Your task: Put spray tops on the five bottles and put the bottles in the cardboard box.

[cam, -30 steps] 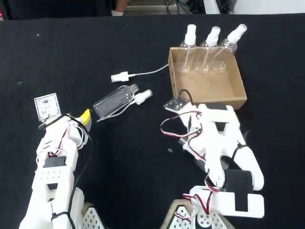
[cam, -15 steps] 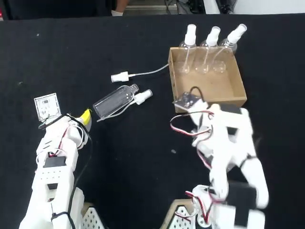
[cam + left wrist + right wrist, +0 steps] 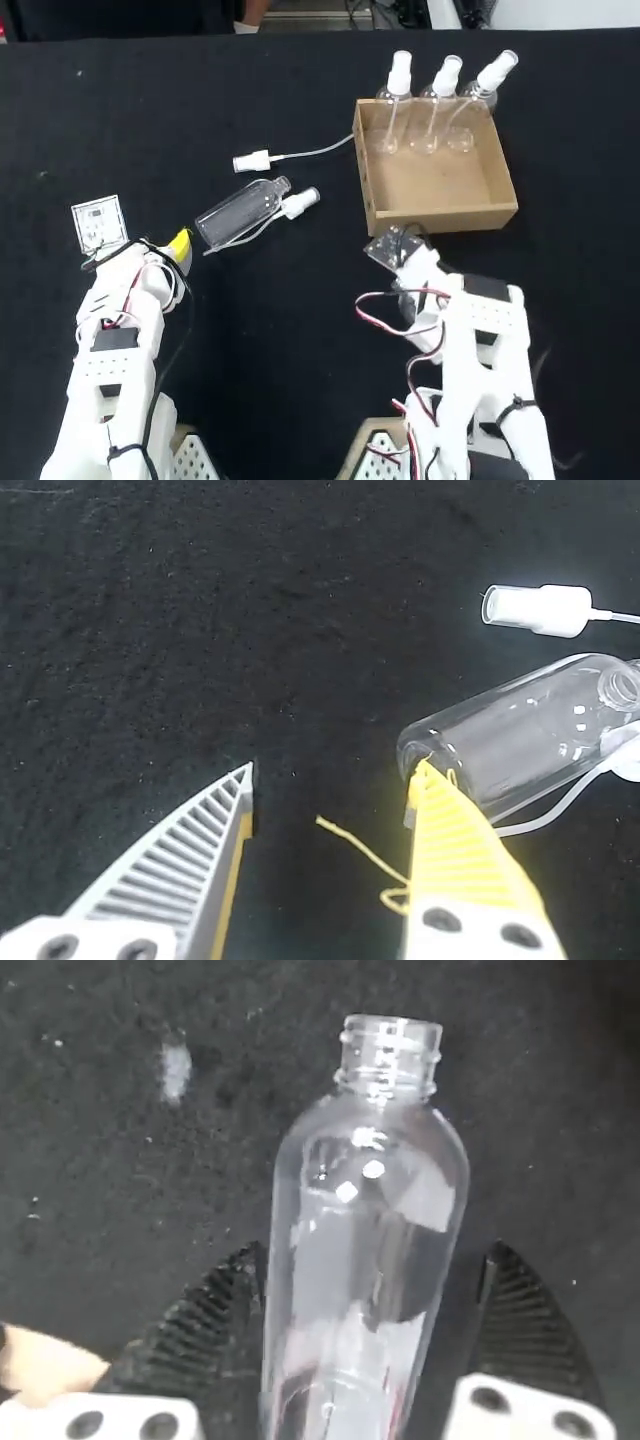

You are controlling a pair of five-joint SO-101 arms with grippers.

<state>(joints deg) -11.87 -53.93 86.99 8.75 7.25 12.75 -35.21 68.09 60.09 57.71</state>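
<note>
Three bottles with spray tops (image 3: 440, 85) lean against the far wall of the cardboard box (image 3: 440, 205). A capless clear bottle (image 3: 238, 213) lies left of the box, with one spray top (image 3: 300, 203) at its neck and another (image 3: 252, 160) farther back. My left gripper (image 3: 330, 780) is open, and its yellow finger (image 3: 455, 850) is beside that bottle's base (image 3: 520, 740). Another capless bottle (image 3: 365, 1250) lies on the cloth between the fingers of my open right gripper (image 3: 376, 1250), with a gap at one finger (image 3: 530, 1320). The right arm (image 3: 480, 340) stands in front of the box.
The table is covered with black cloth (image 3: 150, 110). A small white circuit board is mounted on the left arm. A long thin tube (image 3: 320, 150) runs from the far spray top to the box's left wall. Bare cloth stretches left of and behind the lying bottle.
The right arm has moved a little to the right, near the box's front wall. The left arm, the lying bottle and the spray tops have not moved.
</note>
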